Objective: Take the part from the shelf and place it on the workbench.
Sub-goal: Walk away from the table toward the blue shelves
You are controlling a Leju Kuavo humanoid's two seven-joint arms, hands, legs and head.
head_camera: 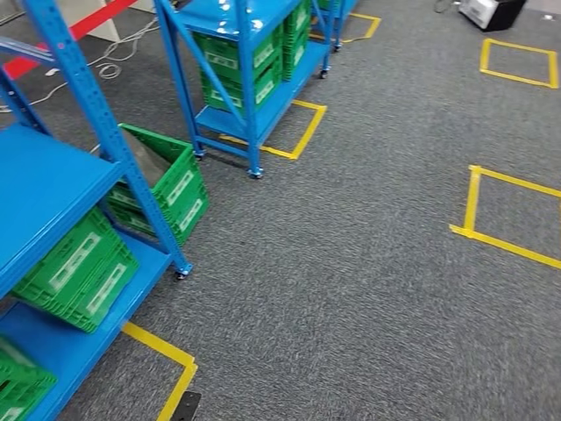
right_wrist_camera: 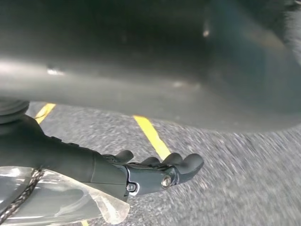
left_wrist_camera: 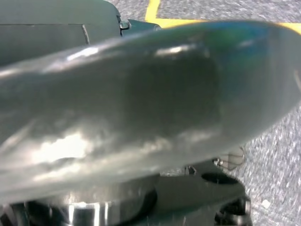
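Head view: blue shelves (head_camera: 49, 184) carry green crates (head_camera: 79, 272) above grey carpet (head_camera: 344, 263). Right robot hand (right_wrist_camera: 156, 172) lies outstretched, holding nothing; left robot hand's state cannot be told.

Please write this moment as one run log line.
view: blue metal shelf racks, green plastic crates, grey carpet floor | right hand: fingers straight, holding nothing | left hand: blurred, state unclear
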